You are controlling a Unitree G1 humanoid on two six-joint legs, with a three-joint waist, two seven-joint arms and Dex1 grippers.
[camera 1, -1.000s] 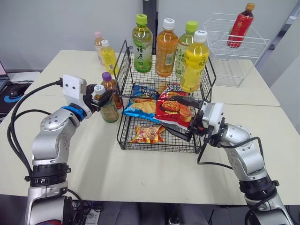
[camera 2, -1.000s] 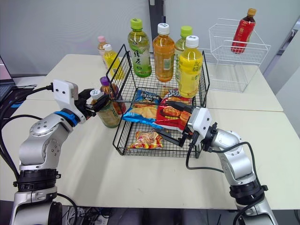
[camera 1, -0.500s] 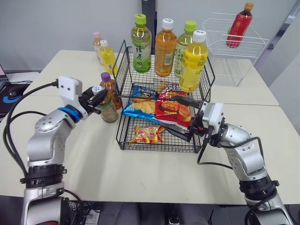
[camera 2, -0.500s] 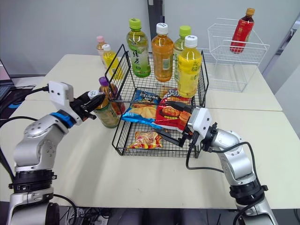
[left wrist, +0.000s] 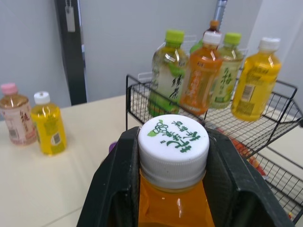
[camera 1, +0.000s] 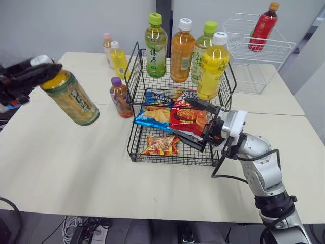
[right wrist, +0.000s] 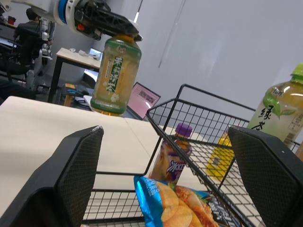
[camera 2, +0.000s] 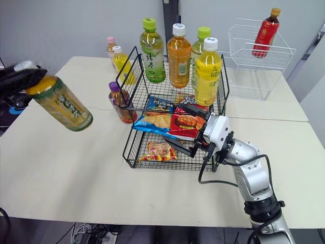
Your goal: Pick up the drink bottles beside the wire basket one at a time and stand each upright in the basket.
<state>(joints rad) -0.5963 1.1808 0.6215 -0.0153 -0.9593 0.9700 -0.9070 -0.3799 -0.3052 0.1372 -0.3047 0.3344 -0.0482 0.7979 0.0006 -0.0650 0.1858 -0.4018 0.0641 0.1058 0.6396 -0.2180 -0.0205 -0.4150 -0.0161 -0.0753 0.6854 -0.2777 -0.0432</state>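
Drink bottles number nine in all. One tea bottle (camera 1: 71,99) hangs tilted in the air at the left, above the tabletop (camera 1: 76,168), with the left gripper (camera 1: 35,72) fingers clamped on its neck just under the white cap. Four more stand upright on the upper shelf of the wire basket (camera 1: 134,147): a green tea bottle (camera 1: 155,46), an orange bottle (camera 1: 182,51), a pale green bottle (camera 1: 204,43) and a yellow bottle (camera 1: 213,66). Three stand on the tabletop left of the basket: a purple-capped bottle (camera 1: 121,97), a small yellow bottle (camera 1: 119,60) and a pink-capped bottle (camera 1: 106,46). A red bottle (camera 1: 262,28) leans in the white basket (camera 1: 238,51) far right. Three snack bags (camera 1: 152,116) lie in the lower shelf. A second ago the tea bottle stood beside the purple-capped one; now it is lifted clear. The right gripper (camera 1: 179,117) has kept its place at the basket's near right, fingers apart.
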